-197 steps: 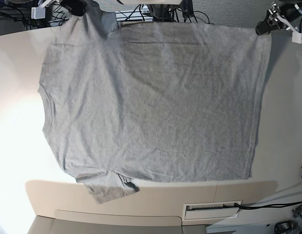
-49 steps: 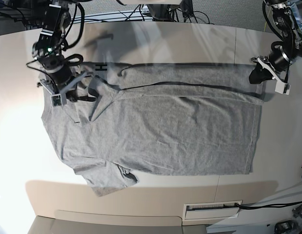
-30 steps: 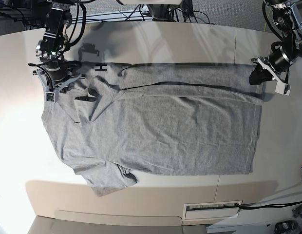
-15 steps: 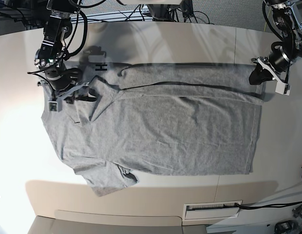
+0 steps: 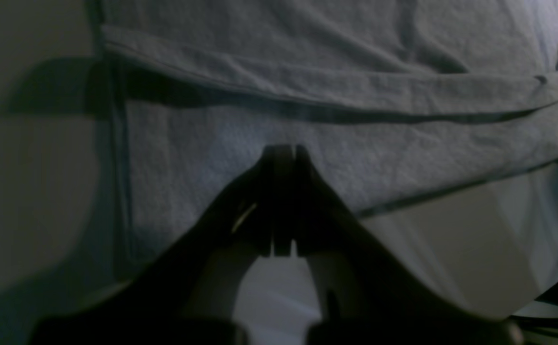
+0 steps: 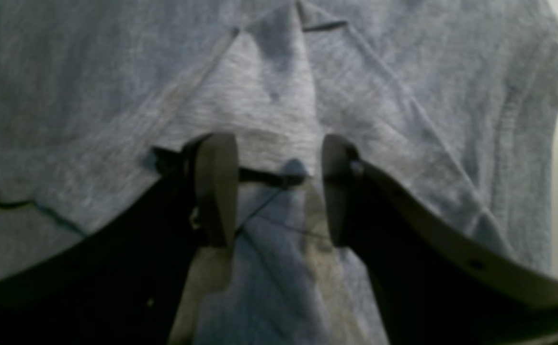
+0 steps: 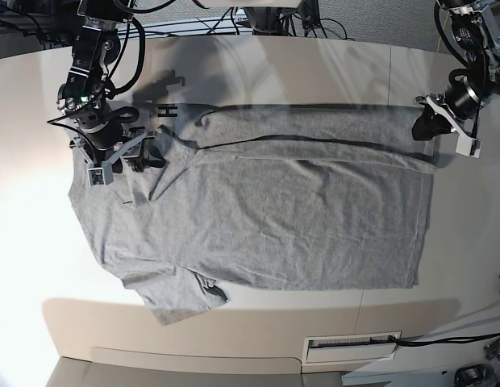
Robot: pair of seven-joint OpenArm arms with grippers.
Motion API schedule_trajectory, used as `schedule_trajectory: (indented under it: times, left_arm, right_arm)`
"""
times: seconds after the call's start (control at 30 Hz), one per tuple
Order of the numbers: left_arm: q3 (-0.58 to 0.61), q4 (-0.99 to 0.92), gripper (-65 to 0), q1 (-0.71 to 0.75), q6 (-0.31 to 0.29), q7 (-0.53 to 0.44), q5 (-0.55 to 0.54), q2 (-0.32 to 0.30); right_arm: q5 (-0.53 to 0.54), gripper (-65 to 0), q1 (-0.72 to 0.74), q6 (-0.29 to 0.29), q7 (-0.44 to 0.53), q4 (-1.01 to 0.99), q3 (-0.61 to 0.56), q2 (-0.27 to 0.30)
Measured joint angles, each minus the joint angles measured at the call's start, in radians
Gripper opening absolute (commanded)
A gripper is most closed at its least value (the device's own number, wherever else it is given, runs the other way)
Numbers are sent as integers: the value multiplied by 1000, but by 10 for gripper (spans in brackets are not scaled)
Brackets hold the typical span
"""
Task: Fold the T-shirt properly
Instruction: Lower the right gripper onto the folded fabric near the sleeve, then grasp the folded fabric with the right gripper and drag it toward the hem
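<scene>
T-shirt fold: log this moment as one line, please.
T-shirt: far edge folded over, flat on table | left gripper: shut at hem corner | right gripper: open above sleeve fold

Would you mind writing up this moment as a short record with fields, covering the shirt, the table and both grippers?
garment: grey T-shirt, spread flat, far edge folded over toward the middle in a long strip
lettering: black capital letter showing on the turned-over part near the collar
surface: pale table
left gripper: shut, at the shirt's hem corner; whether cloth is pinched cannot be told
right gripper: open, jaws apart over the folded sleeve area, nothing held
fold state: first fold only
</scene>
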Motion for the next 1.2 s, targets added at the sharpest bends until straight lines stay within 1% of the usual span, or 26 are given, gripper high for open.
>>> schedule_trajectory:
  times: [0.07, 0.17, 0.2, 0.33, 0.37, 0.43, 0.57, 0.6, 0.7, 0.73, 0.77, 0.9, 1.2]
  left_arm:
    - [0, 0, -650, 0, 0, 0, 0, 0]
    - [0, 0, -650, 0, 0, 0, 0, 0]
    - [0, 0, -650, 0, 0, 0, 0, 0]
    - [0, 0, -650, 0, 0, 0, 0, 0]
    - [0, 0, -650, 0, 0, 0, 0, 0]
    - [0, 0, -650, 0, 0, 0, 0, 0]
    - [0, 0, -650, 0, 0, 0, 0, 0]
    - [0, 0, -650, 0, 0, 0, 0, 0]
    - [0, 0, -650, 0, 0, 0, 0, 0]
    - [0, 0, -650, 0, 0, 0, 0, 0]
    - [0, 0, -650, 0, 0, 0, 0, 0]
    - [0, 0, -650, 0, 0, 0, 0, 0]
    - [0, 0, -650, 0, 0, 0, 0, 0]
  right_arm:
    - [-2, -365, 0, -5, 3, 0, -26, 1]
    - [-25, -365, 0, -11, 30, 0, -103, 0]
    - [-50, -365, 0, -25, 40, -1, -134, 0]
    - [-138, -365, 3, -130, 44, -17, -241, 0]
    - [-166, -365, 3, -134, 43, -17, -259, 1]
    - [-198, -365, 3, -163, 51, -17, -283, 3]
    - [-215, -368, 3, -182, 53, -17, -291, 3]
    - [-215, -395, 3, -204, 53, -17, -291, 3]
    - [-224, -545, 3, -211, 56, -17, -291, 3]
    - [-227, -581, 3, -211, 63, -17, -291, 3]
    - [-226, -603, 3, -211, 71, -17, -291, 3]
    - [-229, -612, 20, -211, 78, -17, -291, 3]
    - [-228, -612, 124, -211, 114, -17, -291, 3]
